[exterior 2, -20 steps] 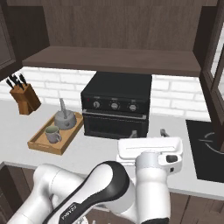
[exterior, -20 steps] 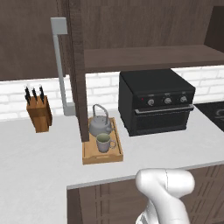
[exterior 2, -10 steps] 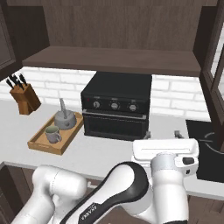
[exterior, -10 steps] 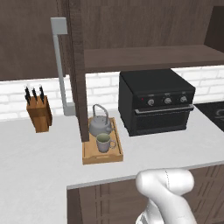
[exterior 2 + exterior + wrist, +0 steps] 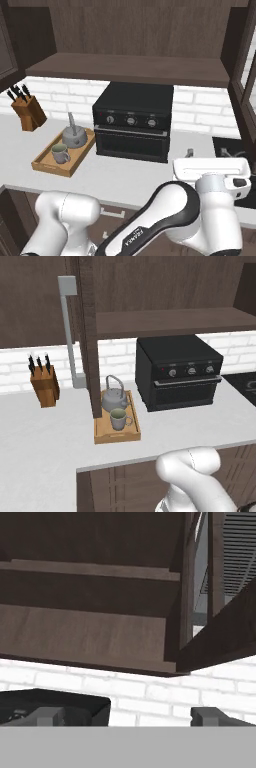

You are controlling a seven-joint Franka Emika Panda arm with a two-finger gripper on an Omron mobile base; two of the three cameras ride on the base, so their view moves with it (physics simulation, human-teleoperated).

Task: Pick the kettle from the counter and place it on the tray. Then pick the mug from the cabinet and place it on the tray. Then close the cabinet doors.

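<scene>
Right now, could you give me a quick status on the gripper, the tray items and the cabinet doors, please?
Gripper open, holding nothing, facing the cabinet. Kettle and mug both on the tray. Cabinet doors not yet closed. Nothing in the way.

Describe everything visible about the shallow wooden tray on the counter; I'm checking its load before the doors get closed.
The shallow rectangular light-wood tray has low raised rims and lies flat on the light grey-white counter, left of the black countertop oven. It carries the squat grey metal kettle at its back end and the small pale grey-green mug in front, both upright. In the left base view its back corner meets the open dark brown cabinet door; true contact is unclear.
</scene>
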